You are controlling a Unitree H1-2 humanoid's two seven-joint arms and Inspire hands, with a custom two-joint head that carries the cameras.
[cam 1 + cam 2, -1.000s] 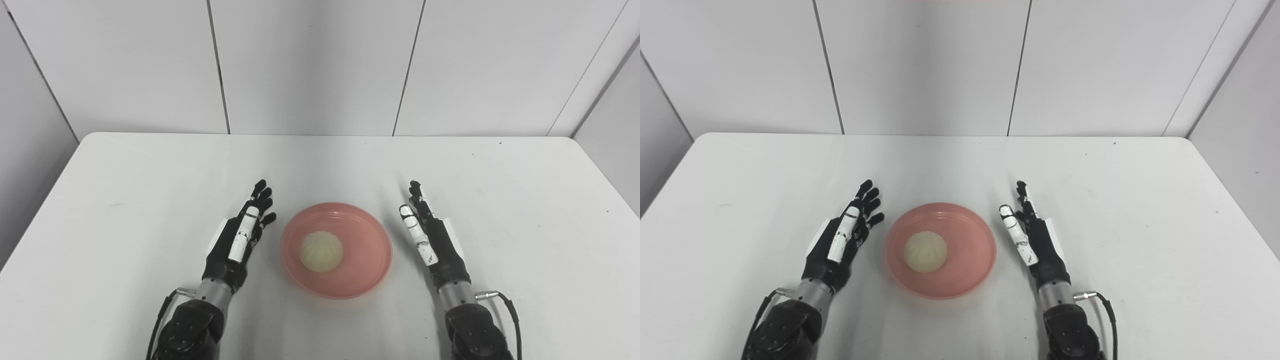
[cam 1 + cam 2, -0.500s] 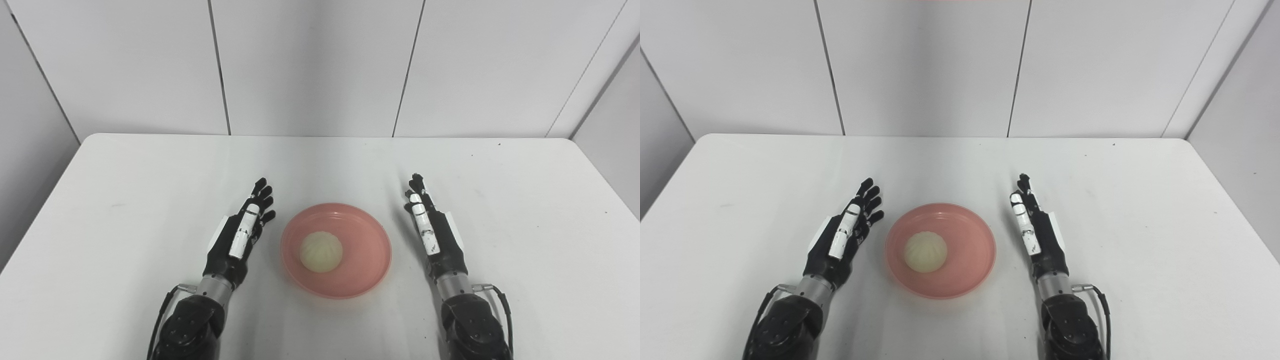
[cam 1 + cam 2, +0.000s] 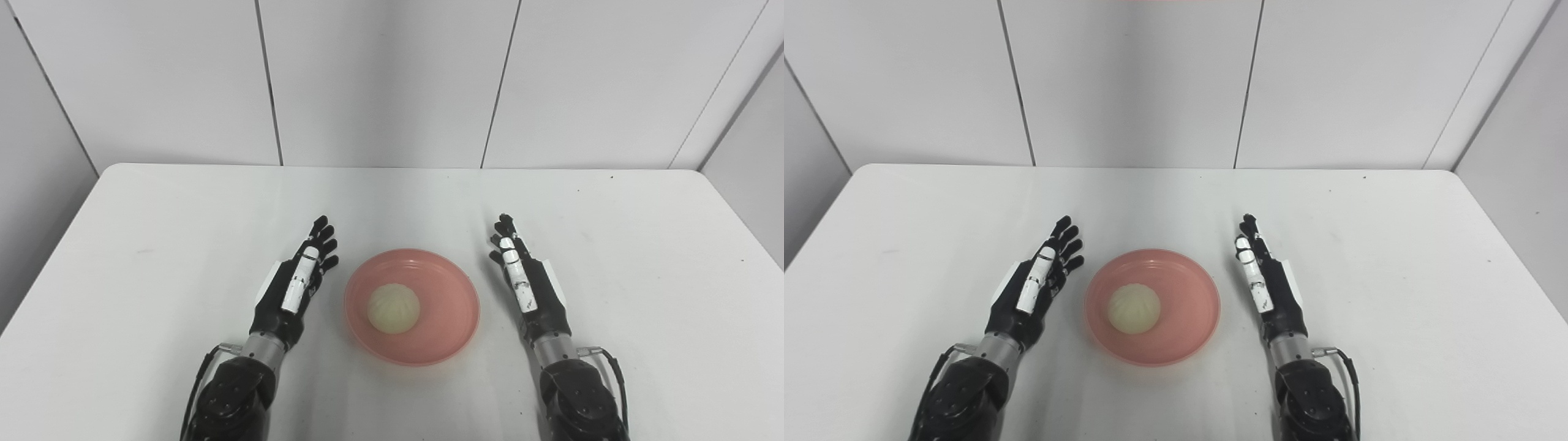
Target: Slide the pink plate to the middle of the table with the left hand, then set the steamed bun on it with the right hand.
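The steamed bun (image 3: 393, 308) sits on the pink plate (image 3: 456, 331); the right hand (image 3: 530, 289) has drawn back beside it, both hands empty, fingers apart, left hand (image 3: 293, 286) opposite: task looks finished.

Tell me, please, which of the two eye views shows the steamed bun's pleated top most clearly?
The left eye view: the steamed bun sits nearest the picture's middle there and its pleats read slightly clearer. The right eye view shows the same bun, whole and unblocked, on the pink plate, only shifted leftward. The difference is small.
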